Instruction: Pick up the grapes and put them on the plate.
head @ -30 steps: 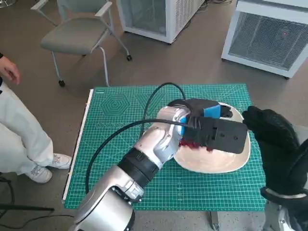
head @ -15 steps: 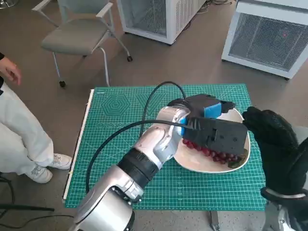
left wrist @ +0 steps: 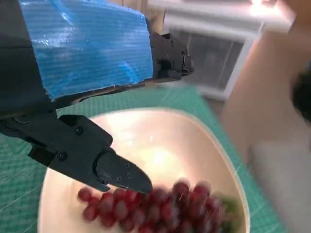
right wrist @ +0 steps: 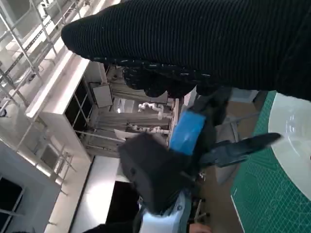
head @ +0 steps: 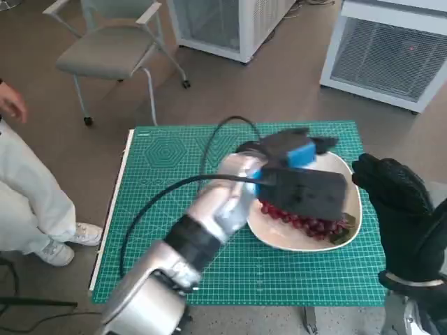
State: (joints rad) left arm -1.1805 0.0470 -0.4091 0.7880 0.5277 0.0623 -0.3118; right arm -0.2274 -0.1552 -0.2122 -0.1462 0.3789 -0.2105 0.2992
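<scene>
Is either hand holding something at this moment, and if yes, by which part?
Nothing is held. The grapes lie on the plate, and the left hand is above them with its fingers apart. The right hand is beside the plate, holding nothing.

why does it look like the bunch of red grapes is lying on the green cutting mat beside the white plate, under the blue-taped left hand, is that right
Not quite. The bunch of red grapes lies on the white plate, not on the green cutting mat beside it. The left wrist view shows this plainly. The rest holds: the blue-taped left hand is above them.
</scene>
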